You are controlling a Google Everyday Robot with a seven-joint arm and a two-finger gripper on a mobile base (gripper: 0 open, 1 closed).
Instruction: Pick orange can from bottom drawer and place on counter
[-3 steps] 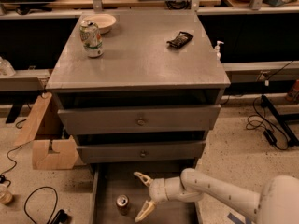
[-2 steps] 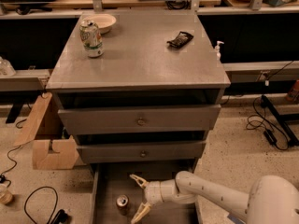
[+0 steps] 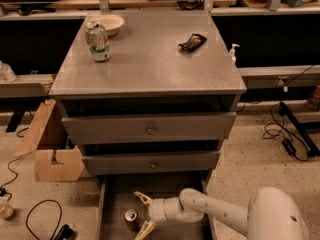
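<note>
Grey drawer (image 3: 116,196) is lying pulled out at the foot of the cabinet, and the can (image 3: 131,218) is standing upright on its floor, left of centre. We are sliding our gripper (image 3: 143,215) leftward along the drawer. Over the last second its fingers have been creeping toward the can, while the can itself is staying put. The fingers are spread wide apart, one reaching behind the can's right side and one in front of it, not yet touching it as far as we can tell. We are judging the approach nearly done. Closing on the can is coming next, then lifting it to the counter (image 3: 150,59) above.
</note>
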